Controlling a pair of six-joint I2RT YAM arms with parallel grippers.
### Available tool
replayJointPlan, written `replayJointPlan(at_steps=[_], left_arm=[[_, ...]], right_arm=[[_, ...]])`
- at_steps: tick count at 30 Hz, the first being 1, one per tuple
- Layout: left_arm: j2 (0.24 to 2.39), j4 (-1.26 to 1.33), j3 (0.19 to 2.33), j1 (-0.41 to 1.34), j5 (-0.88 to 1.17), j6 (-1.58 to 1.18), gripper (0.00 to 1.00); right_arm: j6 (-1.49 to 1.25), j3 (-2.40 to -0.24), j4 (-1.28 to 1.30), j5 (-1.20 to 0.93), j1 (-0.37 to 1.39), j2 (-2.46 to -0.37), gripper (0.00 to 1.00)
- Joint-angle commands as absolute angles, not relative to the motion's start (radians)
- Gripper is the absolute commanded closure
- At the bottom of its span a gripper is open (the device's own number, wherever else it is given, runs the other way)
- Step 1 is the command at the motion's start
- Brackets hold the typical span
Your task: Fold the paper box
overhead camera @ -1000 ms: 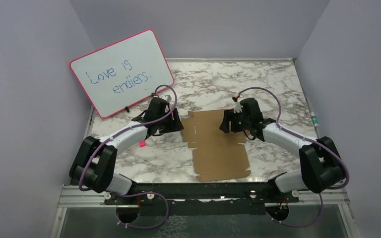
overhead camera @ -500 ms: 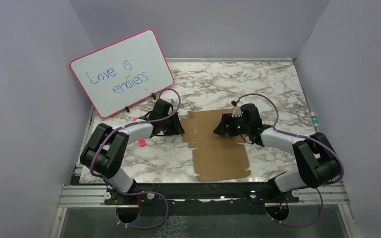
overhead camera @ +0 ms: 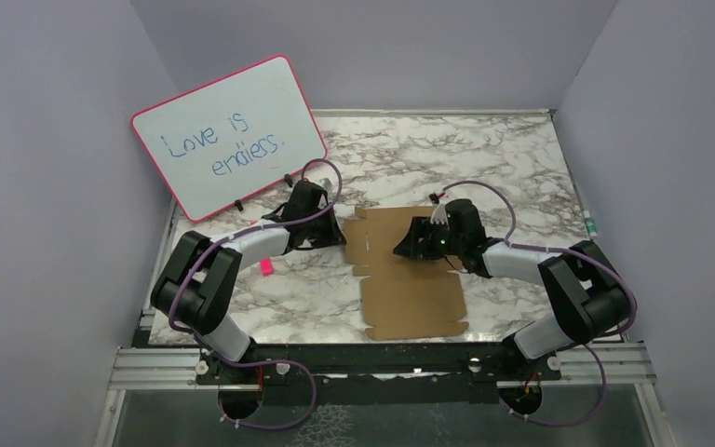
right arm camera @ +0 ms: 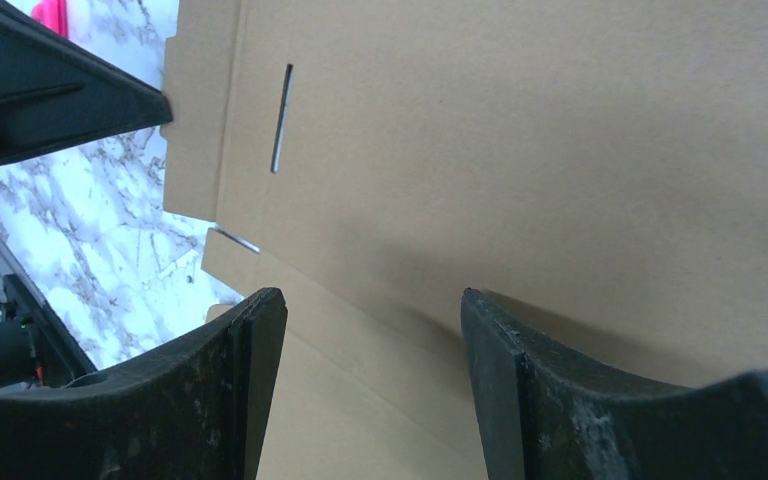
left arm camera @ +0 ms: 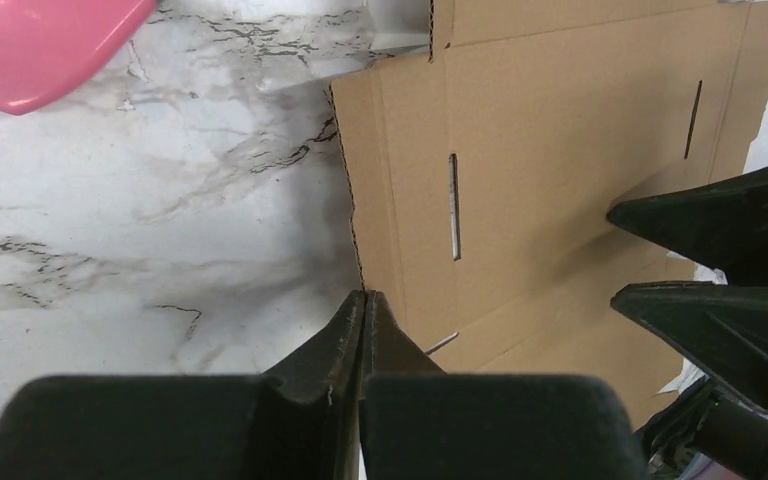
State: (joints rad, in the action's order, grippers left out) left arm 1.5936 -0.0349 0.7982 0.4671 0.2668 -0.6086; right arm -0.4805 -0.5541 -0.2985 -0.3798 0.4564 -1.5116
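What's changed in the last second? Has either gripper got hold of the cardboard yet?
The left gripper has closed fully at the left edge of the paper box; whether it actually pinches the edge cannot be told. The right gripper, jaws open, has moved leftward and lower over the sheet, holding nothing. The box lies flat where it was, and the whiteboard has not moved.
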Motion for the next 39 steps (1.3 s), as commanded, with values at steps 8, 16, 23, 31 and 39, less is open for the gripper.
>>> replayJointPlan(at_steps=[8, 16, 23, 31, 39], left_arm=[[1.540, -0.178, 0.915, 0.516, 0.166, -0.527, 1.00], [1.509, -0.373, 1.011, 0.517, -0.029, -0.394, 1.00], [1.507, -0.465, 1.050, 0.517, -0.100, -0.329, 1.00], [1.538, -0.485, 1.073, 0.521, -0.114, -0.309, 1.00], [1.580, -0.526, 1.132, 0.592, -0.178, -0.309, 1.00]], right_arm=[[-0.616, -0.536, -0.411, -0.284, 0.553, -1.559, 0.30], [-0.675, -0.606, -0.450, -0.278, 0.663, -1.603, 0.30], [-0.657, -0.651, -0.381, -0.225, 0.670, -1.533, 0.28], [-0.629, -0.624, -0.341, -0.089, 0.670, -1.576, 0.27], [-0.649, -0.597, -0.437, -0.158, 0.677, -1.634, 0.28]])
